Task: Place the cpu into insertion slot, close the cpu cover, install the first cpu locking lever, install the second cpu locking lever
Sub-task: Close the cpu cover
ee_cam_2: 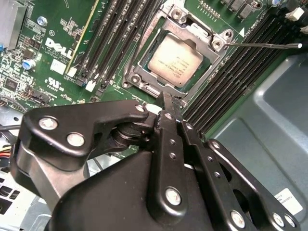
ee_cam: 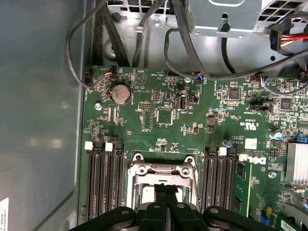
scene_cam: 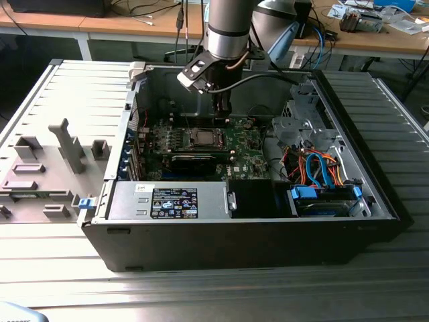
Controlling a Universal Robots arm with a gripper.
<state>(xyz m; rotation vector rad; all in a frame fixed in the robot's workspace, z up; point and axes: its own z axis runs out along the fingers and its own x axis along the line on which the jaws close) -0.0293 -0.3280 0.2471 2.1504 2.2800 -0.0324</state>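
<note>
The arm (scene_cam: 230, 28) reaches straight down, its fingers (ee_cam_2: 169, 142) pressed together at the tips

**Spotter:** Where can you come down?

**Operator:** Middle of the exterior view. I see the black computer case (scene_cam: 234, 245) open on top, with bare green circuit board (scene_cam: 249, 144) under that gap.

**Spotter:** What crowds it?

**Operator:** Right of centre, I've got a tangle of orange and blue cables (scene_cam: 320, 168) and a grey perforated metal drive cage (scene_cam: 298, 117). Just below centre, a long black card (scene_cam: 194, 159) stands on the board, and a silver box with a black label (scene_cam: 171, 198) lies in front of it. In the second wrist view, rows of black memory slots (ee_cam_2: 120, 33) flank the silver-framed insertion slot (ee_cam_2: 137, 77) on both sides. A thin silver metal lever (ee_cam_2: 264, 45) juts across one row.
</note>
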